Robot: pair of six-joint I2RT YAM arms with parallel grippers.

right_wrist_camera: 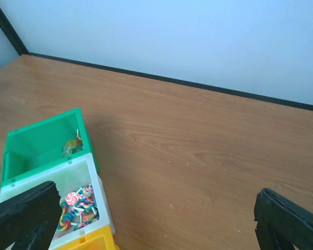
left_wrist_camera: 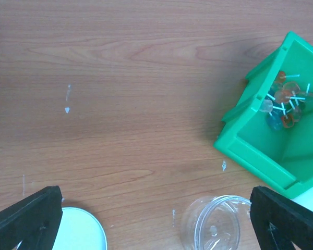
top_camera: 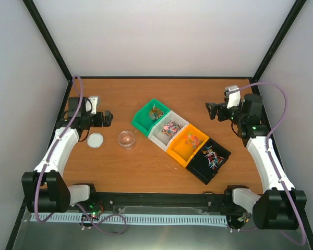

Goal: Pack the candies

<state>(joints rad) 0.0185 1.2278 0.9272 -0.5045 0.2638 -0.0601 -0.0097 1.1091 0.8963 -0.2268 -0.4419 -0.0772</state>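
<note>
With left gripper (top_camera: 109, 119) and right gripper (top_camera: 210, 111) both spread wide and empty, reach for candies (top_camera: 170, 128) heaped in bins (top_camera: 176, 151) on bench (top_camera: 146, 172); pinch few, lift clear of walls, drop squarely into jar (top_camera: 126, 139).

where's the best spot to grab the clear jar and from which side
Probably grip the clear jar across its round wall below the rim, coming straight down with the left gripper, which is nearest. It stands upright with its mouth open, and the lid and green bin sit apart, so both sides are free.
</note>
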